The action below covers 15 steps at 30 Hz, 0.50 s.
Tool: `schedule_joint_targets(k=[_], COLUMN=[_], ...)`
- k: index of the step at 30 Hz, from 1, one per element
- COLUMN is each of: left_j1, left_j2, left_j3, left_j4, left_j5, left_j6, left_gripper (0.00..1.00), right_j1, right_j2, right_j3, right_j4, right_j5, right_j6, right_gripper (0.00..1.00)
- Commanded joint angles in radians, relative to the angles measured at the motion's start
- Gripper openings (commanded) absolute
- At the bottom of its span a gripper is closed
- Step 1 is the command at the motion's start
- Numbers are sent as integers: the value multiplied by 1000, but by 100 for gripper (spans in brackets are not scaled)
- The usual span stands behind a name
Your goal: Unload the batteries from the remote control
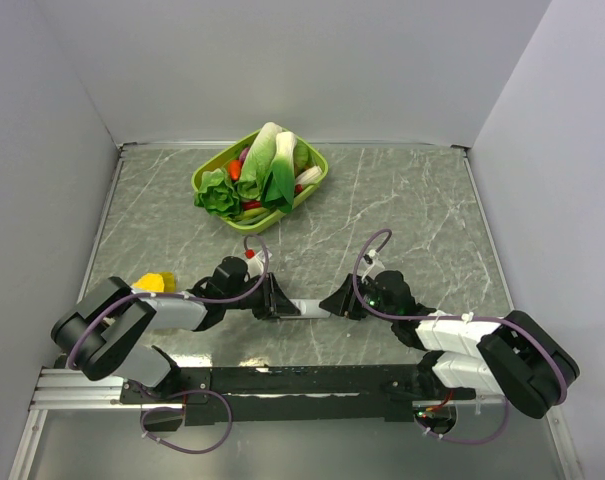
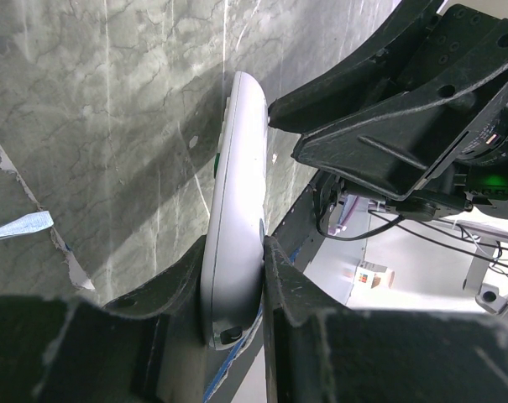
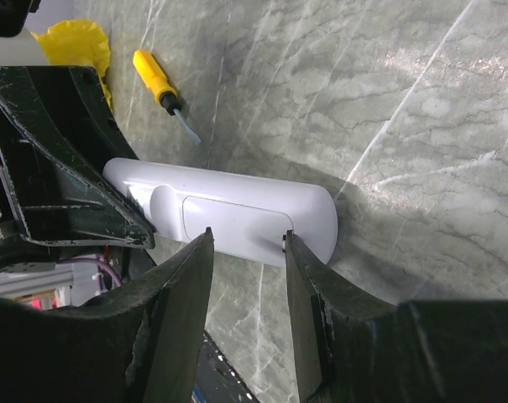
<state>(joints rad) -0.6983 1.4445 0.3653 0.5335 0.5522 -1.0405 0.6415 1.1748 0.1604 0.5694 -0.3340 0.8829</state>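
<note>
The white remote control [image 1: 308,308] is held up off the table, between both grippers. My left gripper [image 1: 271,298] is shut on its left end; in the left wrist view the remote [image 2: 241,168] sits clamped between the two fingers of the gripper [image 2: 234,248]. My right gripper [image 1: 342,300] is open at the other end. In the right wrist view its fingertips [image 3: 247,239] straddle the closed battery cover on the remote [image 3: 237,210], and the right fingertip [image 3: 291,252] touches the cover's edge. The batteries are hidden inside.
A yellow-handled screwdriver [image 3: 157,80] lies behind the remote, its blade also in the left wrist view [image 2: 23,225]. A yellow object [image 1: 154,283] sits by the left arm. A green basket [image 1: 317,180] of toy vegetables stands at the back.
</note>
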Motion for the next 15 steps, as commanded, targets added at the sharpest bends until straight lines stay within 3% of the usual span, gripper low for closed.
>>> schedule_joint_targets(k=[1, 15], left_j1=[-18, -23], left_j2=[14, 20], left_j3=[21, 37], left_j4=[-18, -56], left_j5=[-60, -84], left_j6=[23, 39], left_gripper=[1, 1], right_j1=[24, 21], right_j2=[2, -43], right_j3=[30, 22], right_j4=[138, 153], right_j5=[-140, -148], right_j6=[57, 61], right_gripper=[46, 45])
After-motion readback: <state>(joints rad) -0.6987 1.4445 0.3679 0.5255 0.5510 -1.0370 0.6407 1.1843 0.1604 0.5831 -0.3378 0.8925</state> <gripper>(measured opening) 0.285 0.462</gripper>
